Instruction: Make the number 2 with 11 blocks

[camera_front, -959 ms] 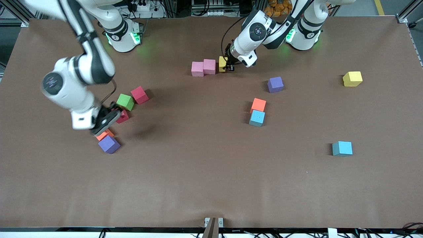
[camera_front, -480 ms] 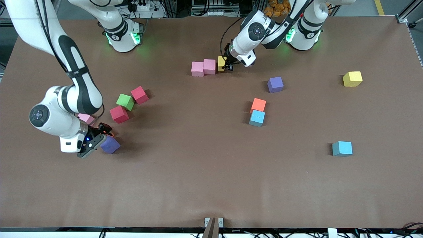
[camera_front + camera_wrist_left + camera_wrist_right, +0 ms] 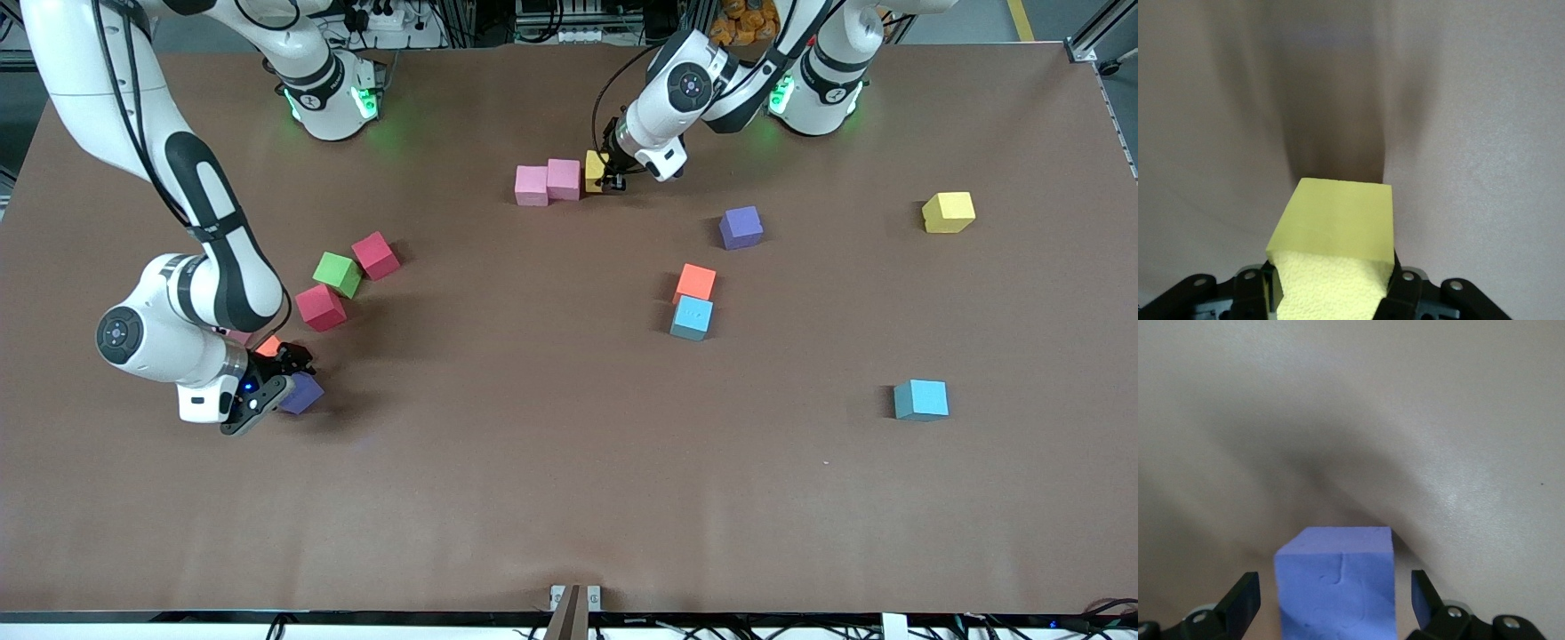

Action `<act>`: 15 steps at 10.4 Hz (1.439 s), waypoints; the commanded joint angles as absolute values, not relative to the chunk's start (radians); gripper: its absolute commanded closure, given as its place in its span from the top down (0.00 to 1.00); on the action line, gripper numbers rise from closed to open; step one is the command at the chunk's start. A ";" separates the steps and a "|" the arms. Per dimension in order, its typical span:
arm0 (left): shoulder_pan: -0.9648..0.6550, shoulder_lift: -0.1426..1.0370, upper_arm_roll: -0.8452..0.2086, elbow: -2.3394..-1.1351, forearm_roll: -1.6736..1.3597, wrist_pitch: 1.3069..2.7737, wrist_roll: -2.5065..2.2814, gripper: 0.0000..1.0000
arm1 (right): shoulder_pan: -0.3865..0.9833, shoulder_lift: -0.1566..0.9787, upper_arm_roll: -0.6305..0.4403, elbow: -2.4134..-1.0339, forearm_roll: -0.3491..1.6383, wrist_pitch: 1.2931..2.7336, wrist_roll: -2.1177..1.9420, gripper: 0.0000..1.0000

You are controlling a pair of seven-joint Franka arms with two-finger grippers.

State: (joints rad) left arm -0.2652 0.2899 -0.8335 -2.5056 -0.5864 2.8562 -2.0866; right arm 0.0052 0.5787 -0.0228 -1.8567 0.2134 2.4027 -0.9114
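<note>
Left gripper [image 3: 612, 177] clamped on small matte yellow foam cube [image 3: 596, 171] beside two pink cubes [image 3: 548, 181]; right gripper [image 3: 286, 373] spread astride purple foam cube [image 3: 303, 393] on the table; probably light, slightly squashy; best pinched across flat side faces.

Your blocks: two pink [image 3: 548, 182] touching, yellow [image 3: 596, 171] beside them, clamped in left tool [image 3: 613, 182]. Purple [image 3: 302, 392] between spread fingers of right tool [image 3: 286, 378]. Others scattered on counter [image 3: 533, 462]: orange-over-blue pair [image 3: 693, 302] mid-counter.
</note>
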 commanded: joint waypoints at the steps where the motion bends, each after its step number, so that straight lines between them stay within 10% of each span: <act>1: -0.267 0.319 -0.836 -2.491 -0.598 2.887 -2.059 0.33 | -0.025 0.604 -0.006 -1.833 0.235 2.408 -0.954 1.00; 2: -0.267 0.322 -0.836 -2.491 -0.598 2.888 -2.057 0.33 | -0.023 0.604 -0.006 -1.833 0.235 2.407 -0.956 1.00; 6: -0.267 0.341 -0.825 -2.477 -0.598 2.888 -2.046 0.35 | -0.018 0.603 -0.005 -1.832 0.235 2.401 -0.959 0.25; 15: -0.268 0.374 -0.815 -2.457 -0.597 2.888 -2.030 0.41 | 0.083 0.505 0.098 -1.836 0.235 2.332 -0.663 0.22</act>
State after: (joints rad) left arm -0.2645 0.3537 -0.8168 -2.4707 -0.5864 2.8738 -2.0605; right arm 0.0507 0.5455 0.0977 -1.8160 0.2186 2.3535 -0.7348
